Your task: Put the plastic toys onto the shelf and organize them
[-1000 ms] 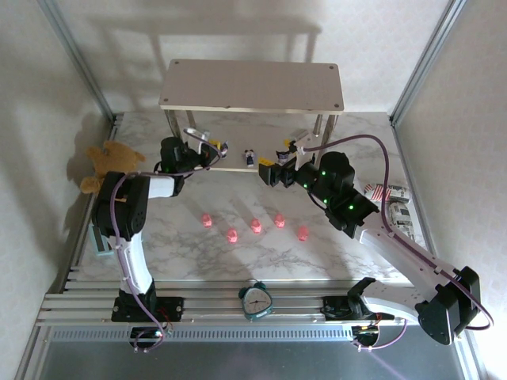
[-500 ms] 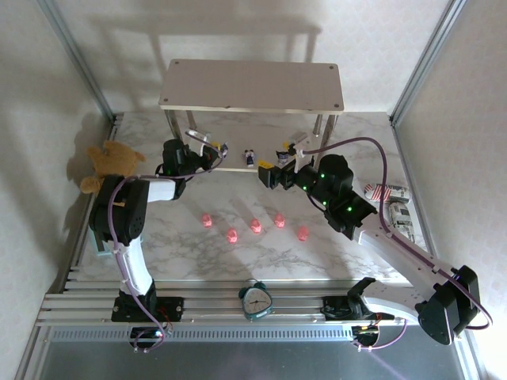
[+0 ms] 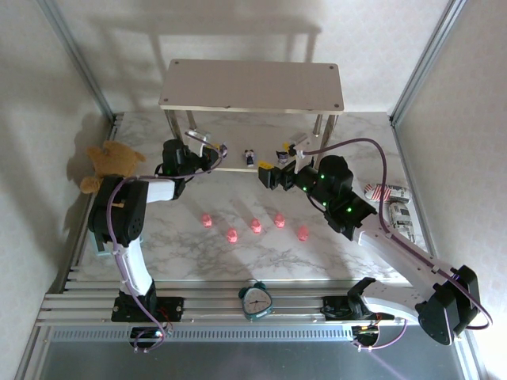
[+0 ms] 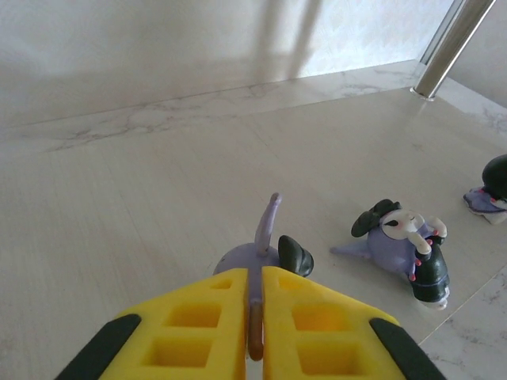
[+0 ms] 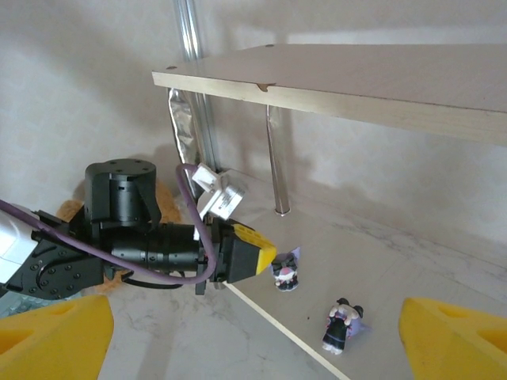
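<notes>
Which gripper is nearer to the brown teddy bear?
Left. The left gripper, at the shelf's lower board, is a short way right of the teddy bear; the right gripper is farther right, near the shelf's middle.

shelf (image 3: pixel 252 85): matt beige board, shiny metal legs | figurine (image 4: pixel 287 254): glossy plastic

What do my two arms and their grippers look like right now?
Both the left arm and right arm have black joints, white links and purple cables. Green lights dot the right arm. The left gripper has blocky yellow fingers with square recesses and black outer edges; the right gripper is yellow-tipped too.
</notes>
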Robot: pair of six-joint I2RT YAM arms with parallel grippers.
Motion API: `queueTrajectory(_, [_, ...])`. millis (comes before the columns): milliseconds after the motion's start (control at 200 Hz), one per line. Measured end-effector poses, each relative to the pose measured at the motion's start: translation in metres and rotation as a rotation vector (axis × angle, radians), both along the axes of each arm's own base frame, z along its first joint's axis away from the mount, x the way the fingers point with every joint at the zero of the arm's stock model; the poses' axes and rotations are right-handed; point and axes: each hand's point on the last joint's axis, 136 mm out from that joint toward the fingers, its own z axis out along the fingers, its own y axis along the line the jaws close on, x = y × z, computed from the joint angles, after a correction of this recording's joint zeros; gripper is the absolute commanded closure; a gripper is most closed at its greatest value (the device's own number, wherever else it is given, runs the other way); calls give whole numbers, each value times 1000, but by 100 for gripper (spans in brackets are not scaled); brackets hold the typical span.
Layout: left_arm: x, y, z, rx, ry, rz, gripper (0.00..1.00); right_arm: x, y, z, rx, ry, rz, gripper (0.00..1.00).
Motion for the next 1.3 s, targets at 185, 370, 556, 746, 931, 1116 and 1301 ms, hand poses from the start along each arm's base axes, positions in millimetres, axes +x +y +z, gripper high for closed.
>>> queueTrajectory(185, [0,0,-1,0,5,1,82,0,0,1,4,0,0,7])
queueTrajectory(370, [0,1,-1,0,9,8,84,-1,-1,3,8,-3,0,7])
queueTrajectory(556, [0,2,-1,3,15,15,84,-1,-1,2,11,2,0,7])
queueTrajectory(746, [2,2,1,7,32,18,84,-1,-1,2,12,3,0,7])
queueTrajectory(931, [4,2,2,10,44,19,84,-1,-1,2,12,3,0,6])
queueTrajectory(1116, [5,2,2,13,53,22,83,-2,-1,2,12,3,0,6])
queueTrajectory(1301, [6,2,2,15,61,24,81,-2,-1,2,12,3,0,6])
